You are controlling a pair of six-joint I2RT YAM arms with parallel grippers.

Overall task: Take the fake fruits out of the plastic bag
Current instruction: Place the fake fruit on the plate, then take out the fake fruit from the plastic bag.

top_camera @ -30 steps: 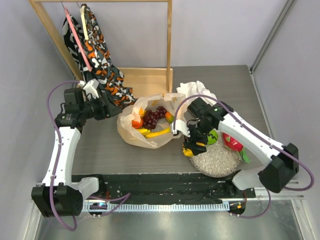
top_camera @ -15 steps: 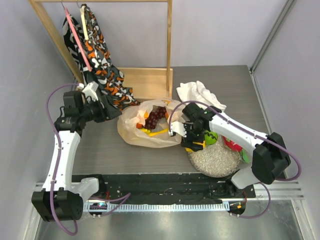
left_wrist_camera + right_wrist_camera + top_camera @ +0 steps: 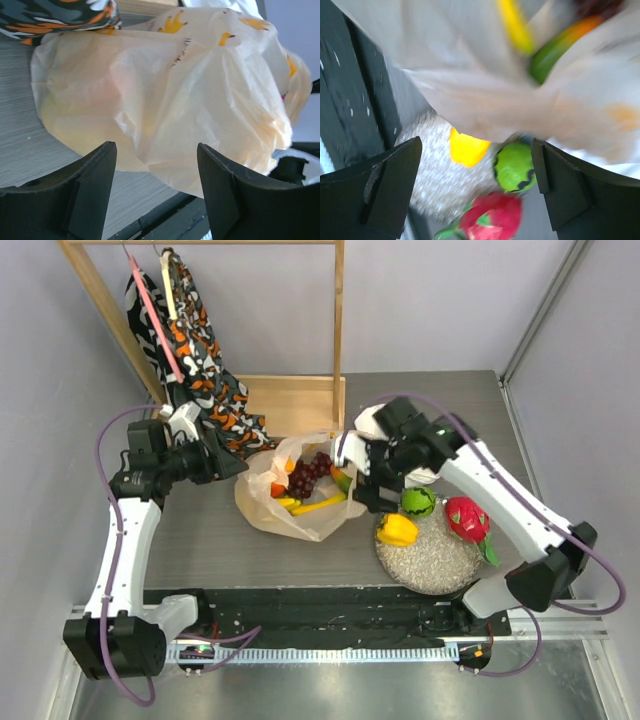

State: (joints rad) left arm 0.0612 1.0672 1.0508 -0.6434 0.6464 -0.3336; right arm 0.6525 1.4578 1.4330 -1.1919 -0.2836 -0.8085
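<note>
The thin, translucent pale peach plastic bag point(image 3: 268, 508) is lying slumped at the middle of the grey counter point(image 3: 200, 540), its mouth gaping upward. Dark purple plastic grapes point(image 3: 308, 473), a yellow banana bunch point(image 3: 318, 506) and a red-green mango point(image 3: 341, 478) are being carried inside it. A yellow round fruit point(image 3: 397, 530), a small green watermelon point(image 3: 418, 501) and a pink dragon fruit point(image 3: 466, 518) are already lying on the round speckled grey mat point(image 3: 430, 565) just beside it.

The right end effector point(image 3: 476, 150) is being held spread and empty at the bag's right rim. The left end effector point(image 3: 154, 150) is also being held spread, facing the bag's left flank with nothing pinched.

The film is judged limp and slippery, likely to be dragged along with any fruit lifted. The fruits are judged light, hard and glossy. The grapes are probably best taken across the knobbly cluster and the banana across its narrow middle, with the bag's edge being pinned meanwhile.
</note>
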